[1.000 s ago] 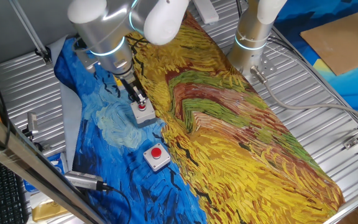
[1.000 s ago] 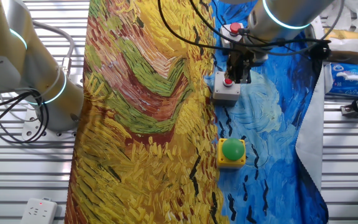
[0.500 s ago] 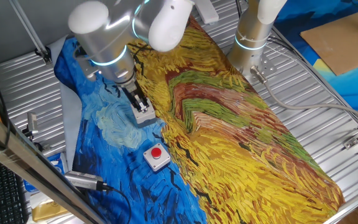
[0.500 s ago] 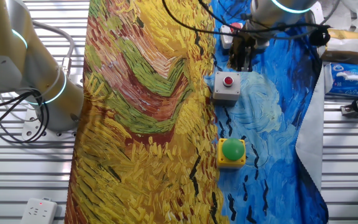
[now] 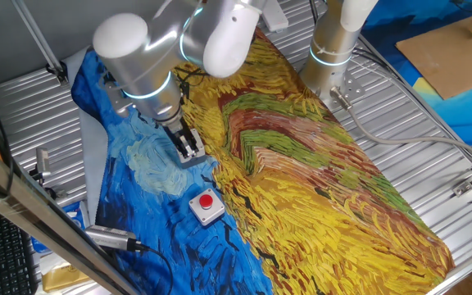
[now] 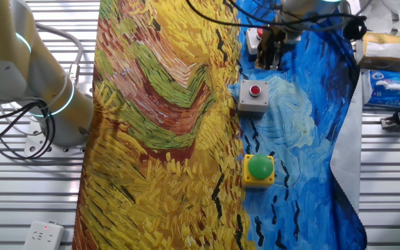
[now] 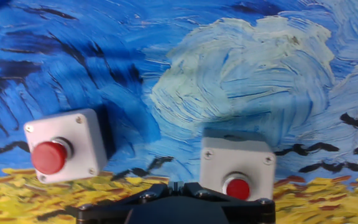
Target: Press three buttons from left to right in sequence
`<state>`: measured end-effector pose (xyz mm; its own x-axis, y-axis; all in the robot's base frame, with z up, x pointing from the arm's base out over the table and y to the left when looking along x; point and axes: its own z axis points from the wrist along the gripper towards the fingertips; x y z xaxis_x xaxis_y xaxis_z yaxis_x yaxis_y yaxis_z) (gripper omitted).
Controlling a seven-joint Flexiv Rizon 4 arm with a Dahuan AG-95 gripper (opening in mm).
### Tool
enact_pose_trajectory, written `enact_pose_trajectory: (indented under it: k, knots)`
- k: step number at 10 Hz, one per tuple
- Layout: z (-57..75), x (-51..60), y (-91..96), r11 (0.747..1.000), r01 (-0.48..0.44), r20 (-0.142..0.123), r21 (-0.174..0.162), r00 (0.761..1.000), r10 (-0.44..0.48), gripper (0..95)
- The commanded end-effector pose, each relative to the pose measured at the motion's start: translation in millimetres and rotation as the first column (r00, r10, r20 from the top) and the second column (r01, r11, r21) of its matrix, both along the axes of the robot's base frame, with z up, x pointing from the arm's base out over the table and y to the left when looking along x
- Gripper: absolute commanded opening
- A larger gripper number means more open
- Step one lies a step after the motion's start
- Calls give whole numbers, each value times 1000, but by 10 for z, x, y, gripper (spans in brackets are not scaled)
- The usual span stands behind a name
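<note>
1. Hovering at upper centre of the other fixed view, the end effector [image 6: 267,55] sits between the two red-capped buttons, above the middle button [image 6: 254,96].
2. Far red button [image 6: 255,36] partly hidden; green-capped yellow button [image 6: 260,170] lower centre.
3. Fingers are closed.

Three buttons [image 6: 255,96] in a row, upright

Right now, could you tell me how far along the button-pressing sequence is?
Done, apparently: the green button, by its place in the order, and the middle red button, which the gripper was over a second ago and has since left. In hand: the gripper hangs between that button and the last red button. Left: pressing that last one.
</note>
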<state>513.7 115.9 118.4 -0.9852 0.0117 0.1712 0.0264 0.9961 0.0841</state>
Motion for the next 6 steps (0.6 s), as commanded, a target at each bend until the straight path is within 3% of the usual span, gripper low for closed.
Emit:
enact_pose_trajectory:
  k: [1,6]
  knots:
    - [9,17,74,1000,14,-3,-1,1000,-14,0]
    - [-20,103,407,998,61,-5,-12,998,-61,0]
